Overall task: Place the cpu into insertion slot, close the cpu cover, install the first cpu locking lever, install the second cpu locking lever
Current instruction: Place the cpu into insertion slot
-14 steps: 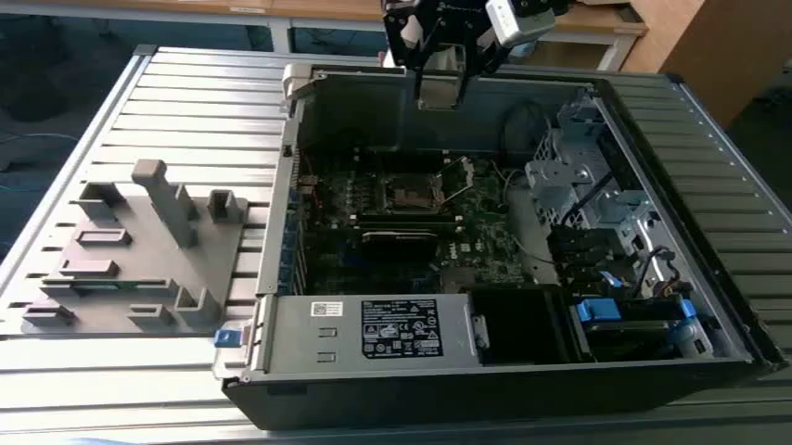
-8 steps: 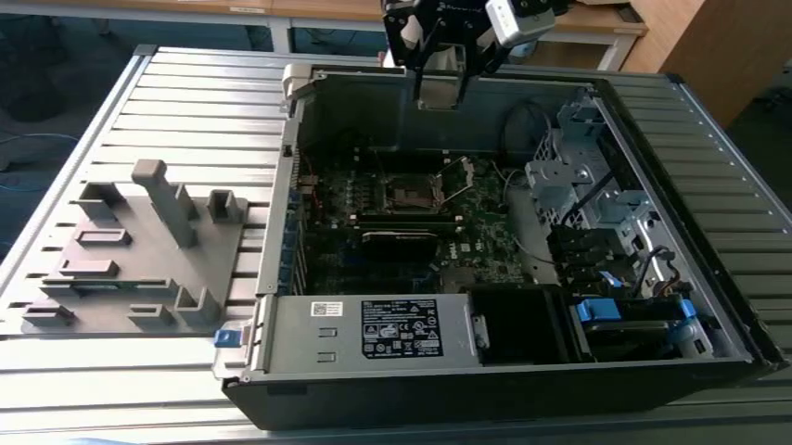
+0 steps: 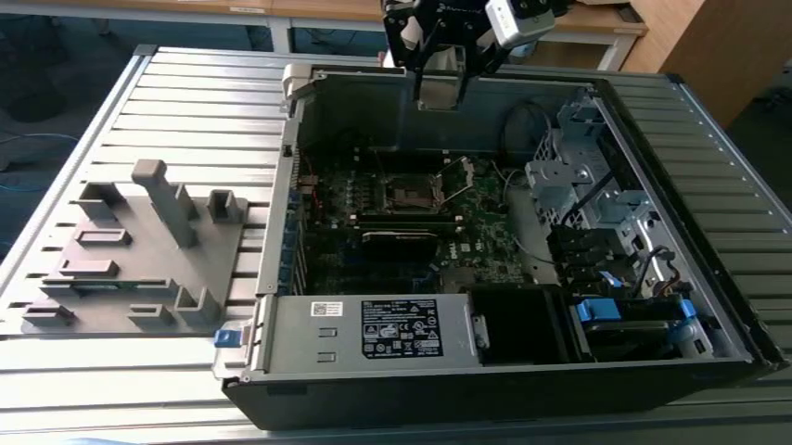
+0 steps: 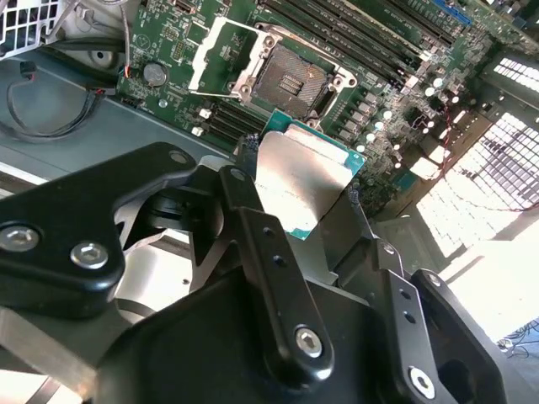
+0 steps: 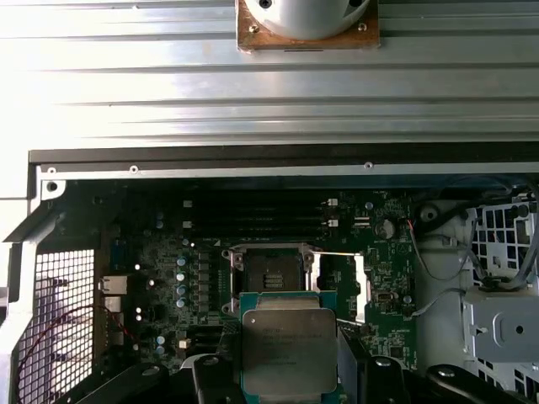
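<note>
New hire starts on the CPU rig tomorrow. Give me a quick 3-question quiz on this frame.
1. True or false: the cpu already sits in the insertion slot.
2. Pick one: the cpu cover is A) shut over the slot, B) swung open beside the slot, C) detached from the board.
3. Fill in: the claw is shut on the ____.

Key: 1 false, the claw holds it clear of the empty slot. 2 B. 3 cpu.
</note>
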`<control>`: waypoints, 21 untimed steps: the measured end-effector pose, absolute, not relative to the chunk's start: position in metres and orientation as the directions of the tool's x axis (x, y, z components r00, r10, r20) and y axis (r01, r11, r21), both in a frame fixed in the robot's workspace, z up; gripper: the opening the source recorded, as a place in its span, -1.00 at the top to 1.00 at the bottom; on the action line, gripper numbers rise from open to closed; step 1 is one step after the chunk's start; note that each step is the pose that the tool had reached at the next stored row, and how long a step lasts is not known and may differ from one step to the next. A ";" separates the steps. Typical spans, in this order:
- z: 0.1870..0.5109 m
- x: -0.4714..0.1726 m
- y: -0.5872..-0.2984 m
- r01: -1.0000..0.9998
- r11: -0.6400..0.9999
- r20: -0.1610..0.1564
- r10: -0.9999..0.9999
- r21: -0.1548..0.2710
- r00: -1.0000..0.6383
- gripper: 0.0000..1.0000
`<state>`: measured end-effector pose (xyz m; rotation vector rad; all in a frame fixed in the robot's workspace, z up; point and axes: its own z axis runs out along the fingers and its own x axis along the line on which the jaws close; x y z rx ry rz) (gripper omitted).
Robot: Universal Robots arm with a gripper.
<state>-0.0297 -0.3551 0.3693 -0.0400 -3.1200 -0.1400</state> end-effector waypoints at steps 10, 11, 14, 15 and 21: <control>0.366 -0.030 -0.355 0.026 0.996 0.019 0.025 0.089 -1.000 -0.07; 0.366 -0.030 -0.355 0.026 0.996 0.019 0.025 0.089 -1.000 -0.07; 0.365 -0.030 -0.355 0.026 0.996 0.019 0.025 0.090 -1.000 -0.07; 0.364 -0.030 -0.355 0.026 0.996 0.019 0.025 0.090 -1.000 -0.07; 0.358 -0.030 -0.355 0.026 0.996 0.019 0.025 0.089 -1.000 -0.07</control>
